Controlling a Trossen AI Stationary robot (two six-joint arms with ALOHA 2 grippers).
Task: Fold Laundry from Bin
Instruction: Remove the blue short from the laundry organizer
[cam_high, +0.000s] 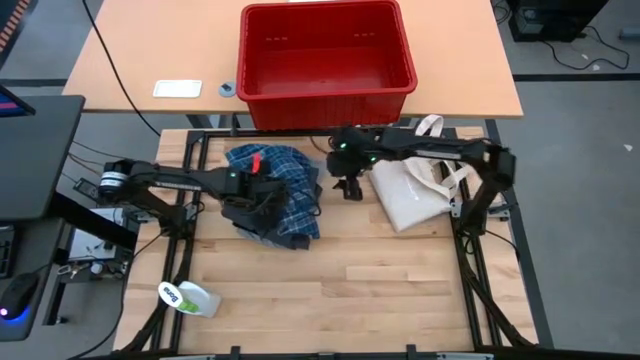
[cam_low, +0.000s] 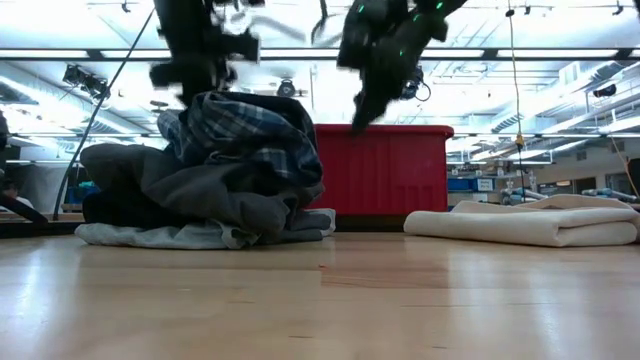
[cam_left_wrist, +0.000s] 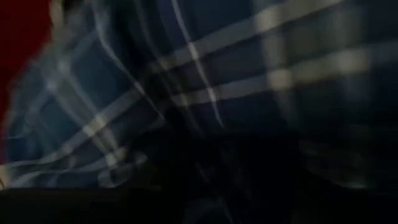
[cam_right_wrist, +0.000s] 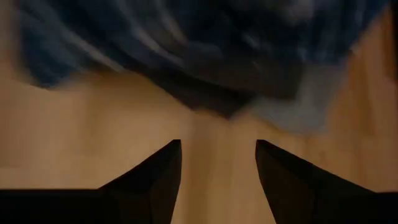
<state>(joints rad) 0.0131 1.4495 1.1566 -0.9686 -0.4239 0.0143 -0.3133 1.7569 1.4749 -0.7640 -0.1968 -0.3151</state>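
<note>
Laundry (cam_high: 272, 193) heaped on desk (cam_high: 330, 290) in front of empty bin (cam_high: 327, 52). Left end effector (cam_high: 252, 203) buried in heap, grip unclear. Right end effector (cam_right_wrist: 217, 163) apart, empty, beside heap. Sorting step; next: single out one garment.

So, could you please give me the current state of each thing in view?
red bin: upright, looks empty
blue plaid shirt: crumpled atop pile
grey garment: heaped beneath
canvas tote bag: lying flat
bottle: lying on its side
left gripper: on the pile
right gripper: fingers open, empty
</note>
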